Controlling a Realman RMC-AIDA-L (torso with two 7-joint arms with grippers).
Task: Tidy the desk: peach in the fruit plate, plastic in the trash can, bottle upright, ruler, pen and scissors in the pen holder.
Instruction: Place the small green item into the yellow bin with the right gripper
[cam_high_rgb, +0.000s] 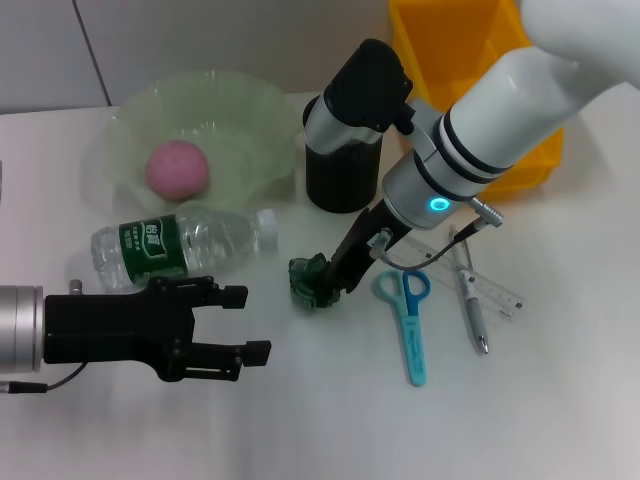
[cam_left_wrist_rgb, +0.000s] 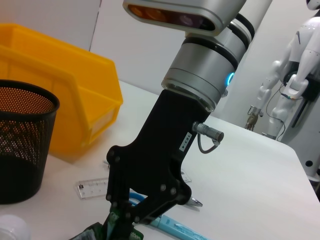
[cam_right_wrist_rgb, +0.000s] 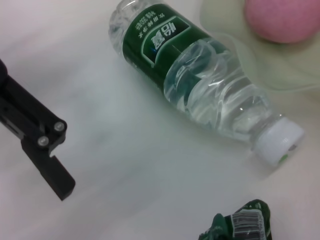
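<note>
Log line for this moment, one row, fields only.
right gripper: down at green plastic wrapper | left gripper: open, idle near bottle lying flat | peach: in fruit plate | scissors, ruler, pen: on desk

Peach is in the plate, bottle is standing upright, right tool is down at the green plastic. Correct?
Not quite: the bottle lies on its side beside the plate, as the head view shows. The peach is in the plate, and the right tool is down at the green plastic.
</note>
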